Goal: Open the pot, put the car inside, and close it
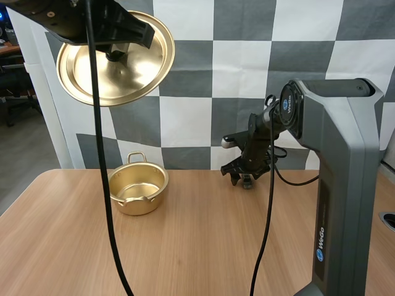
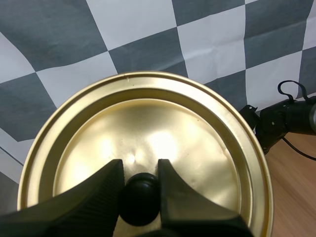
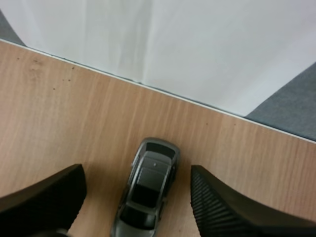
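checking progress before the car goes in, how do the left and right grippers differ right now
The left gripper is shut on the knob of the lid; the right gripper is open, one finger on either side of the car, touching neither side. The left gripper is raised high above the table; the right gripper is down near its surface. Both have black fingers.

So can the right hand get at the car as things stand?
Probably yes: the right hand is open and straddles the car on the table, with nothing in the way.
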